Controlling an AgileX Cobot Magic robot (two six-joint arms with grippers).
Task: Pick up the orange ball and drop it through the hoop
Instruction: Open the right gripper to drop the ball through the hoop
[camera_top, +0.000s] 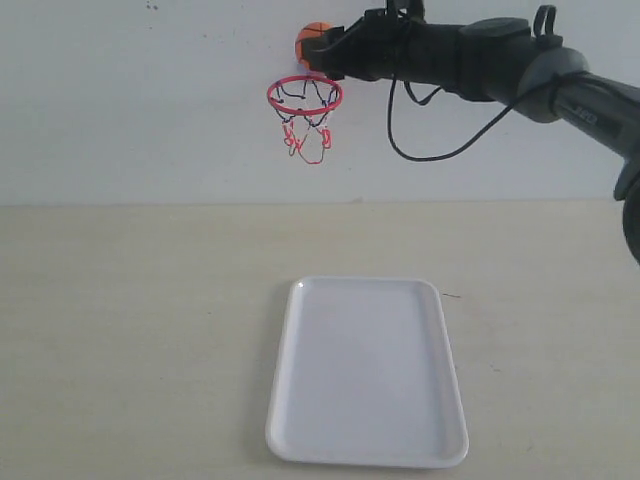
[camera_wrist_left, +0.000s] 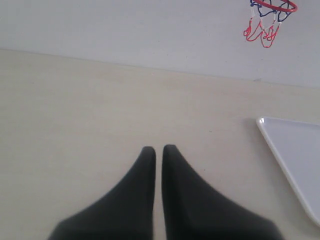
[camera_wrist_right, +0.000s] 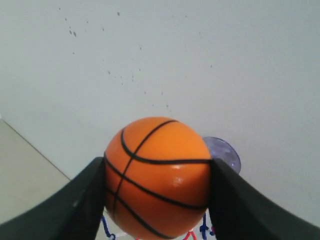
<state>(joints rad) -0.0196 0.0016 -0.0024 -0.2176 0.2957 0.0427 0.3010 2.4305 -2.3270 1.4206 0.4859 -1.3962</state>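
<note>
Most of the task is done: my right gripper is clamped on the orange ball above the hoop, only the drop remains

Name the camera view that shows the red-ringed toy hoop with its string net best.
Exterior view: the hoop shows whole, ring and net. Left wrist view crops it at the frame edge; right wrist view shows only net scraps past the orange black-seamed ball.

glossy orange ball, smooth glossy white tray, string-net hoop
</note>
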